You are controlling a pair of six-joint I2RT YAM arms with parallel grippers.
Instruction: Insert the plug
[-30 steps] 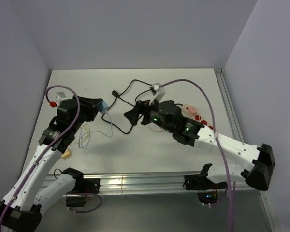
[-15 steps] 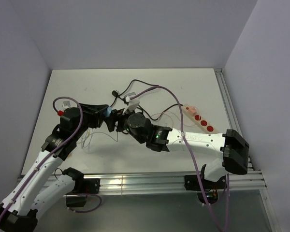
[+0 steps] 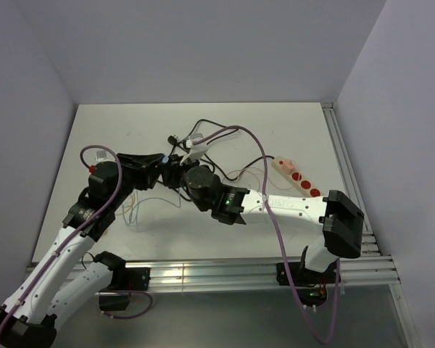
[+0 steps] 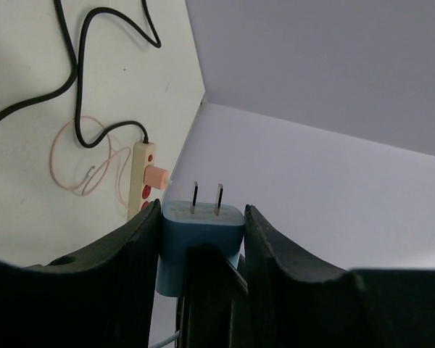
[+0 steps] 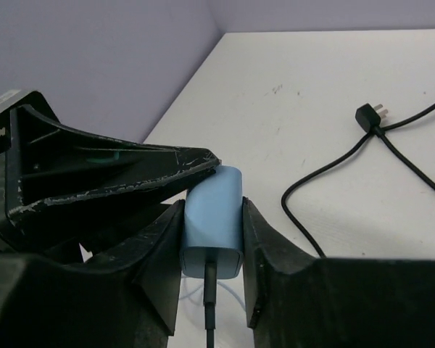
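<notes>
Grip on the blue plug (image 4: pixel 201 230) is shared. Its sides are pinched by the left jaws, and the same body is pinched nearer its cord end by the right jaws, so both pairs are pressed onto it and neither is spread. The plug is held in the air above the middle-left of the bench (image 3: pixel 116 123), between the two wrists. Its prongs (image 4: pixel 206 197) are pointed across the left jaws' direction, roughly toward the far side of the bench, and its long axis is laid along that line.

The power strip (image 3: pixel 297 172) is seen well apart from the plug. It is laid flat near the right edge, beside the rail (image 3: pixel 346 159), with its long axis slanted from far-left to near-right. One socket at its far end appears to be taken by a pink plug (image 4: pixel 156 175).

The right arm (image 3: pixel 290 206) is judged nearer to the strip, being based on that side. For insertion, the prongs would have to be turned downward over a free socket. Open bench is left between plug and strip, though a black cord (image 5: pixel 368 116) is laid near that path and could be snagged. Little room is left beyond the strip by the rail and the wall.
</notes>
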